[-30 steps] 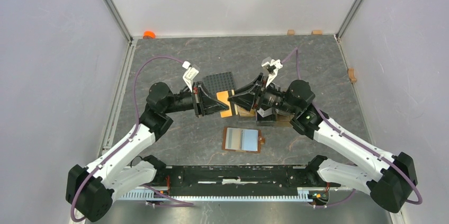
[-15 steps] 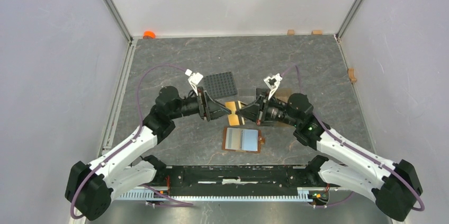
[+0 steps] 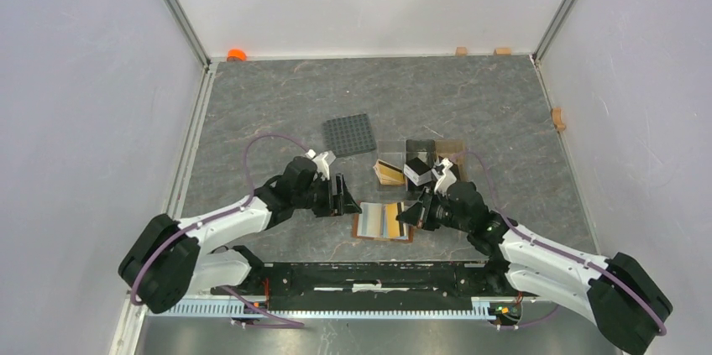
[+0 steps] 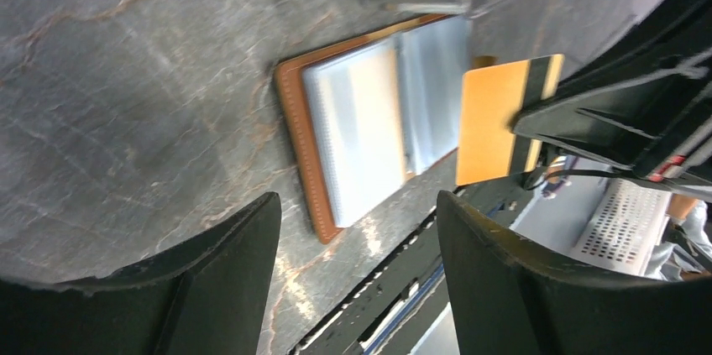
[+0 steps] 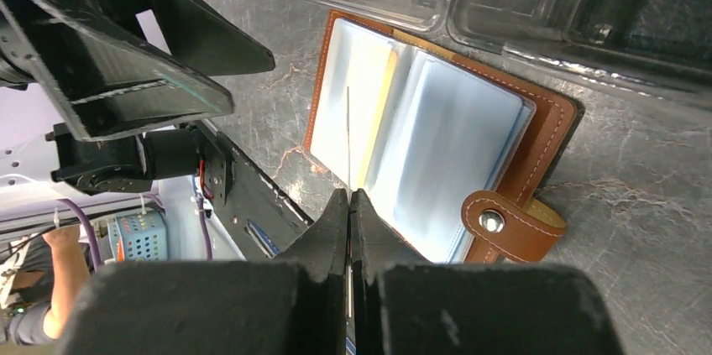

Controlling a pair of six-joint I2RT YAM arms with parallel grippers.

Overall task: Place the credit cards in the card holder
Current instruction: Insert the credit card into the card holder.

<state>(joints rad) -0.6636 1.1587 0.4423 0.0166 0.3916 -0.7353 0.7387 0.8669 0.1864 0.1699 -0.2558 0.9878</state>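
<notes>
The brown card holder (image 3: 382, 221) lies open near the table's front edge, its clear sleeves up and its snap strap (image 5: 491, 221) to one side. My right gripper (image 5: 349, 195) is shut on a yellowish credit card with a dark stripe (image 4: 495, 120). That credit card shows edge-on (image 5: 348, 141) just above the holder's (image 5: 437, 133) middle fold. My left gripper (image 4: 357, 204) hangs open and holds nothing, left of the holder (image 4: 357, 133). More credit cards (image 3: 388, 172) lean in the stand behind.
A clear amber-tinted compartment stand (image 3: 420, 160) sits right behind the holder. A dark grey studded plate (image 3: 350, 133) lies further back on the left. The arms' black base rail (image 3: 378, 275) runs along the near edge. The two grippers are close together over the holder.
The left gripper opened and let go of the yellowish card while the right gripper shut on it. Both arms then came down and nearer, to the open holder.
</notes>
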